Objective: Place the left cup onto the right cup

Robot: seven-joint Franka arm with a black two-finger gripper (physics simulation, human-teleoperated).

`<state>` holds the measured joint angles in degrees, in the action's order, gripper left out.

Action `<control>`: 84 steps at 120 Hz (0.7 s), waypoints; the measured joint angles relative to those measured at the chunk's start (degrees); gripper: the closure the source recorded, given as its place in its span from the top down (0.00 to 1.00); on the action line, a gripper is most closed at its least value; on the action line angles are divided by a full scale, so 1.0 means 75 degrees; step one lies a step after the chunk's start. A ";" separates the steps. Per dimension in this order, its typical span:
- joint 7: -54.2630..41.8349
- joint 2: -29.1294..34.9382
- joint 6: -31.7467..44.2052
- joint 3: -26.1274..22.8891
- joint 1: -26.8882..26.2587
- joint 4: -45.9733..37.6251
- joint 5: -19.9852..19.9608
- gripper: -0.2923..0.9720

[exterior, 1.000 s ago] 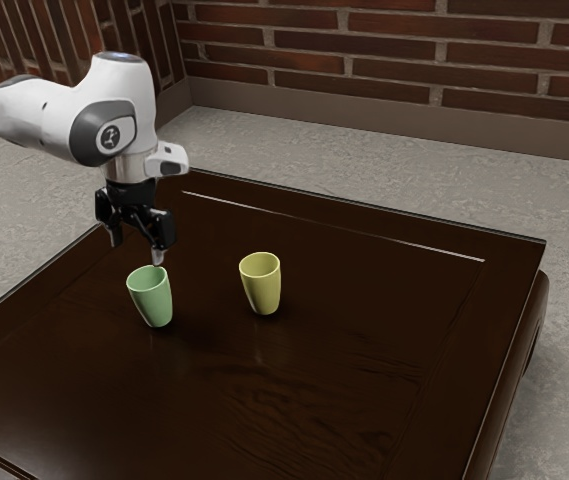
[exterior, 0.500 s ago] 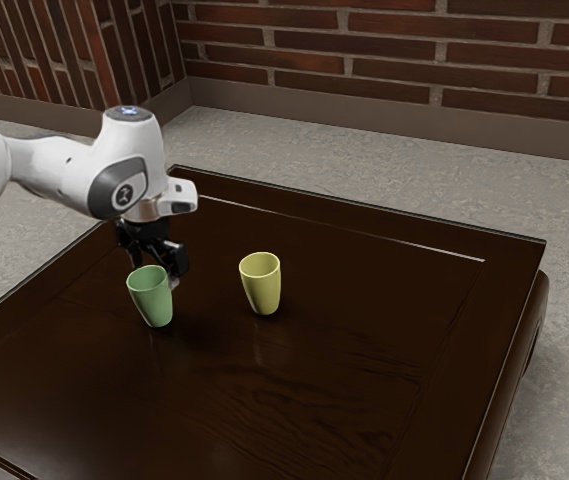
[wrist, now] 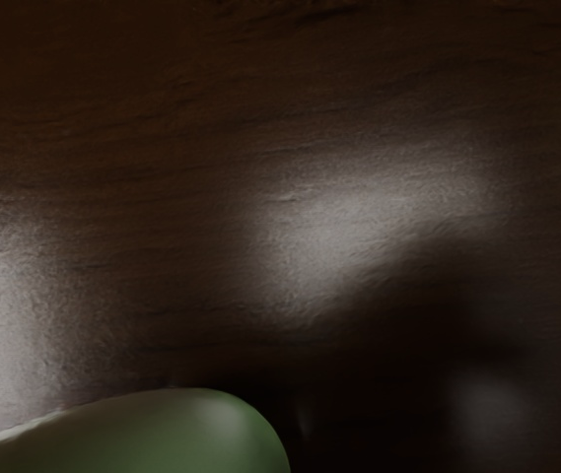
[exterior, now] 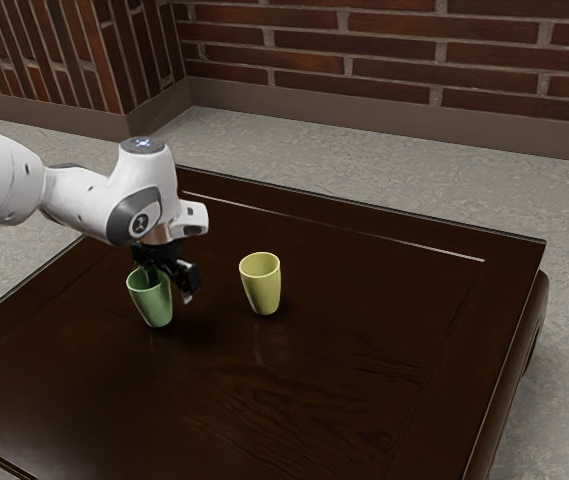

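The green cup stands upright on the dark wooden table, toward the exterior view's left. The yellow-green cup stands upright a short way to its right. My gripper has come down onto the green cup's rim on the side facing the yellow-green cup. One black finger hangs outside the cup wall; the other is down at the rim, mostly hidden. The fingers still stand apart, so the gripper is open. In the wrist view the green cup is a blurred shape right under my hand.
The table has a raised rim around its top. A red brick wall runs behind, with grey floor between it and the table.
My arm has dropped from above the green cup until the open fingers straddle its rim. Neither cup has moved.
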<state>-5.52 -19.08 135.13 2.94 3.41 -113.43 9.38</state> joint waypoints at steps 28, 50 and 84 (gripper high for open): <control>-0.0105 -0.0279 0.0281 0.0170 0.0003 0.0100 -0.0044 0.58; -0.0148 -0.0128 0.0324 0.0090 -0.0011 0.0217 -0.0051 0.30; -0.0077 0.0248 -0.0195 -0.0180 -0.0080 0.0442 -0.0065 0.18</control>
<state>-6.10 -17.22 133.67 1.59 2.81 -110.12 8.89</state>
